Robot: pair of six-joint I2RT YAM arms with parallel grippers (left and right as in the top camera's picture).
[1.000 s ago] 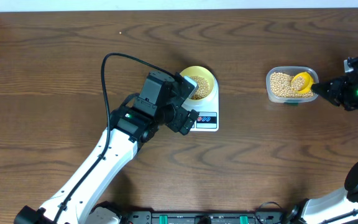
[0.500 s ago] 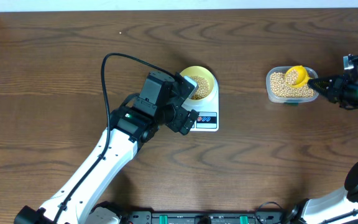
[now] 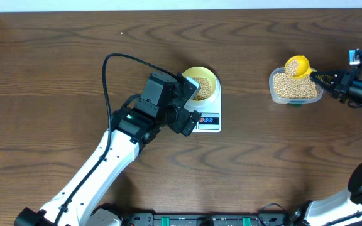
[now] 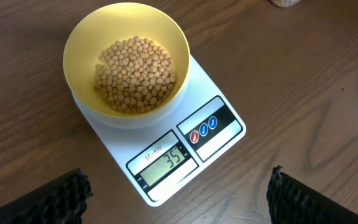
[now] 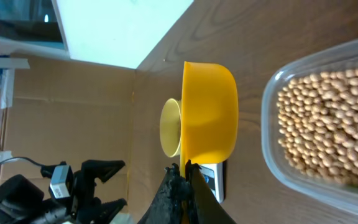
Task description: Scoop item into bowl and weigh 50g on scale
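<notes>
A brown wooden table (image 3: 55,63) carries everything; the left arm (image 3: 105,163) reaches in from the near edge, its left gripper (image 3: 190,105) hanging released and wide above the scale (image 4: 213,149), holding nothing; the white scale sits mid-table, its display showing 35; well to the right stands a clear tub (image 3: 273,85); the pale yellow bowl (image 4: 82,37) rests on the scale's far end; the right gripper (image 3: 324,80) is clenched on the handle of a yellow scoop (image 3: 297,65), raised over the tub's far edge; beans (image 4: 135,71) lie heaped in the bowl; more fill the tub.
</notes>
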